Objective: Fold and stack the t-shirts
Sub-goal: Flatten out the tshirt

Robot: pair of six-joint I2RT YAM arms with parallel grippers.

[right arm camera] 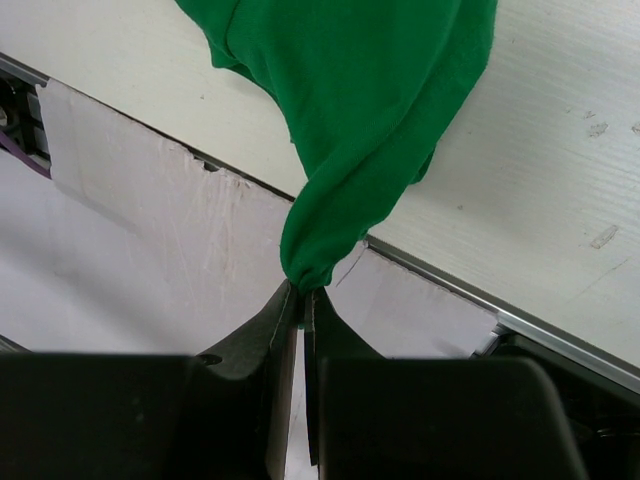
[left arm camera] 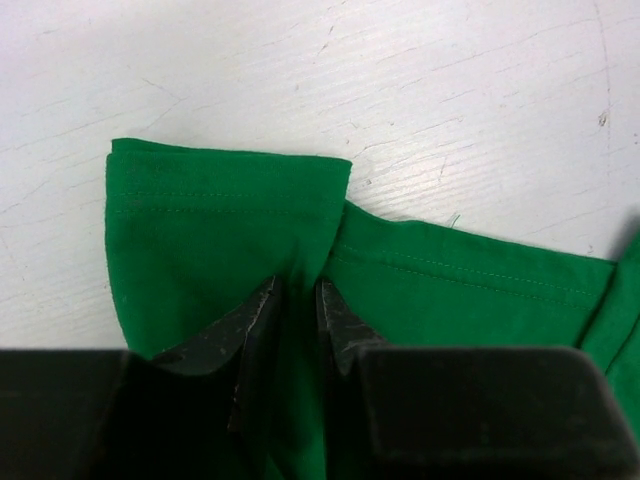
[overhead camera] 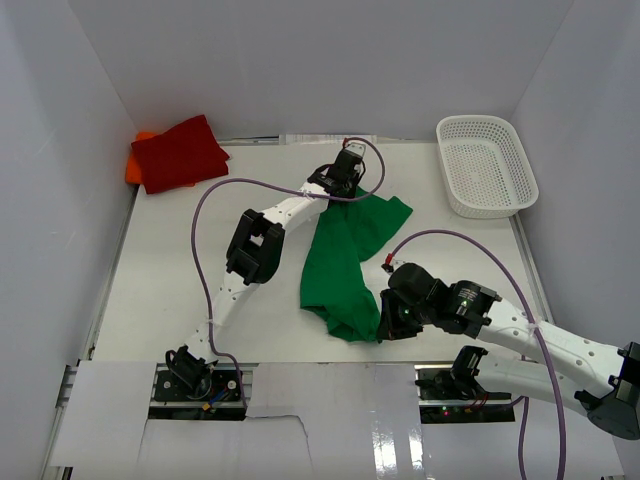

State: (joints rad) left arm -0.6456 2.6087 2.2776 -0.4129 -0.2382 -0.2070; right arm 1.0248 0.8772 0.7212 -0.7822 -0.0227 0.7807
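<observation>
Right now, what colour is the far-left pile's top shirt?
The top shirt is red, clearest in the top external view.

Plain pale-grey panel walls (overhead camera: 300, 60) enclose the scuffed white flat tabletop (overhead camera: 160, 250) (evenly lit) left, far and right.

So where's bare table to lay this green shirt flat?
Bare table lies left of the left arm, below the red shirt, and between the green shirt and the basket. Crowded: the middle, around that shirt and right arm.

Overhead view faces down; both wrist views hug green shirt (overhead camera: 345, 265).
</observation>
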